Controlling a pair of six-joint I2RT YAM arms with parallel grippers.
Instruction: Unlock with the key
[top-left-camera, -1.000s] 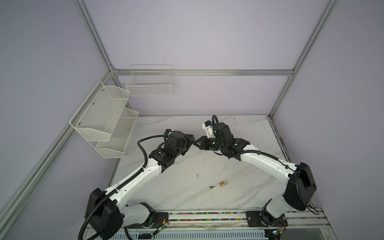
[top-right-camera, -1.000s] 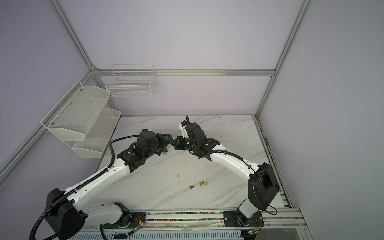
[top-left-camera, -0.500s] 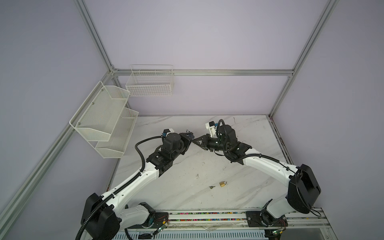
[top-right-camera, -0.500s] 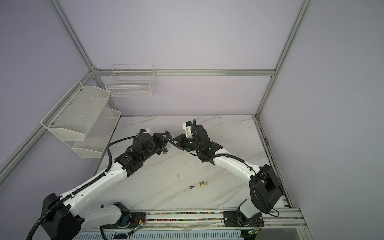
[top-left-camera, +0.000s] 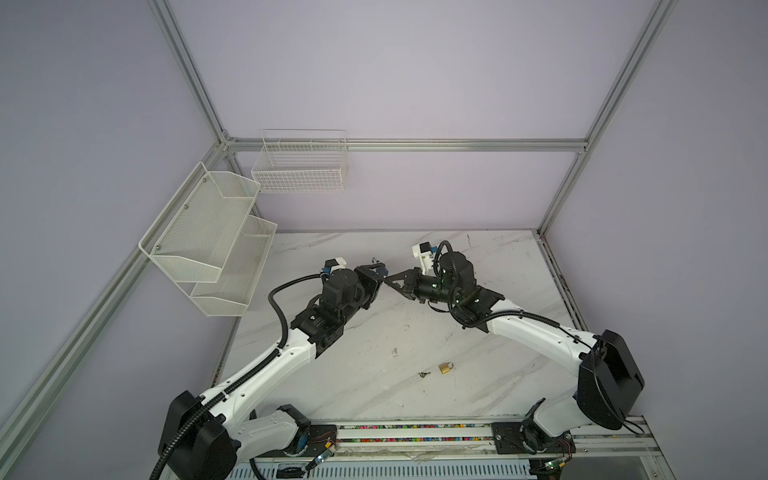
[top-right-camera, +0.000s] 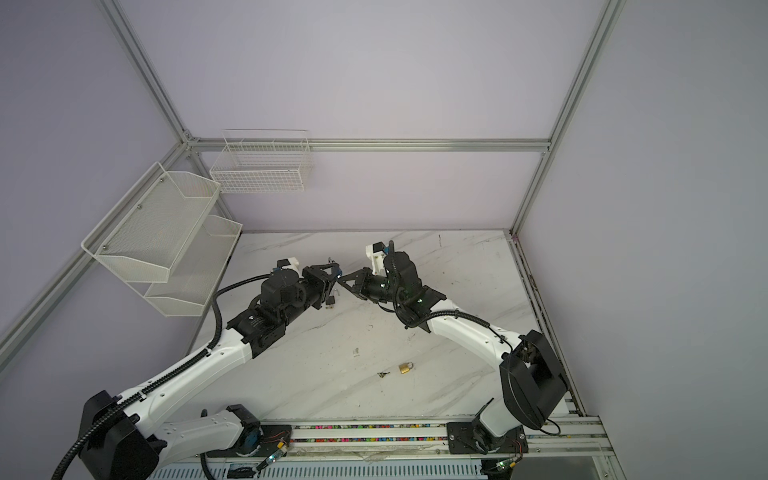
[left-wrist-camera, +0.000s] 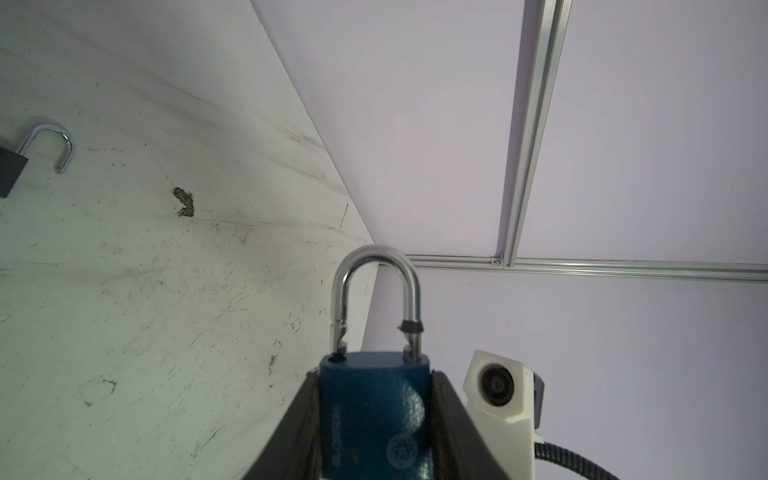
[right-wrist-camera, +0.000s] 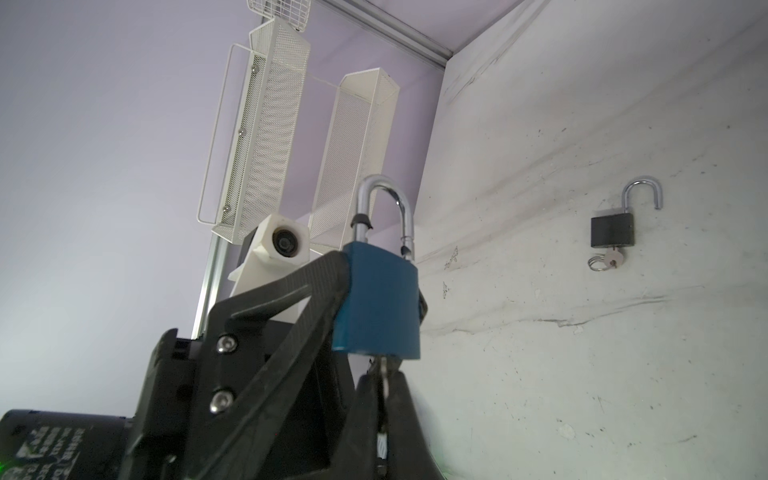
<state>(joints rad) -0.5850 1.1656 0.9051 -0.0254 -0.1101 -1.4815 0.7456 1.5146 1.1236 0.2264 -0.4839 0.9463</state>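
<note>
A blue steel-shackled padlock (left-wrist-camera: 374, 415) is being clamped by left gripper (left-wrist-camera: 374, 376) (across its sides), silver key (right-wrist-camera: 384, 369) at its base pinched by right gripper (right-wrist-camera: 382, 384).

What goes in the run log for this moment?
left claw: shut on blue padlock | right claw: shut on key, in keyhole | shackle: looks sprung | black padlock: open, aside

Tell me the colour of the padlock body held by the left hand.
Blue. The padlock body shows best in the right wrist view.
</note>
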